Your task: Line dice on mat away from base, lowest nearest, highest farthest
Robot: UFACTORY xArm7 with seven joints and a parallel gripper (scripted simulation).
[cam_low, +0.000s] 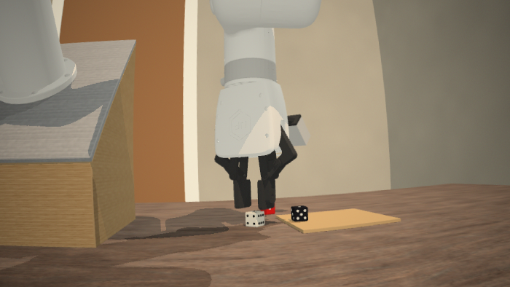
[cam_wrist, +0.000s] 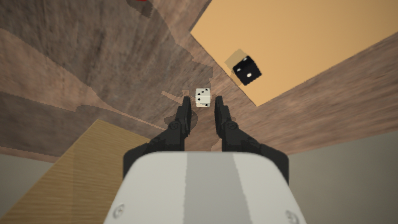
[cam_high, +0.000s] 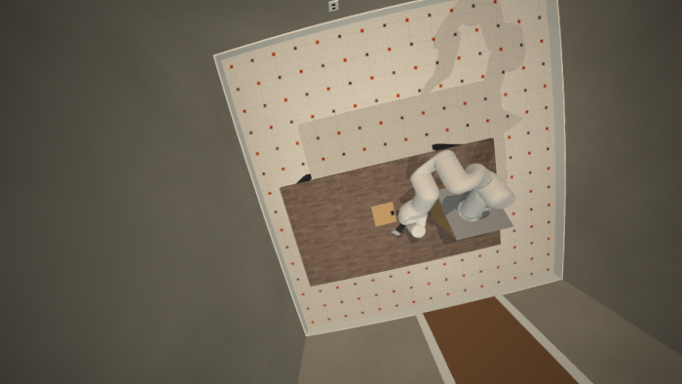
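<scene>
So the gripper was part-way open with nothing in it, fingertips hanging just above the white die, which sat on the table, off the mat. From the top, the mat lay at about 9 o'clock from the robot's base, and the black die was on it, over by its 3 o'clock edge. In the wrist view that one was at roughly 2 o'clock from the white die, while a bit of the red die poked in at 11 o'clock, also off the mat. The exterior view had a finger partly hiding the red one. Couldn't tell its number, sorry, but the white one's sides showed four and six there, and a black side showed five
</scene>
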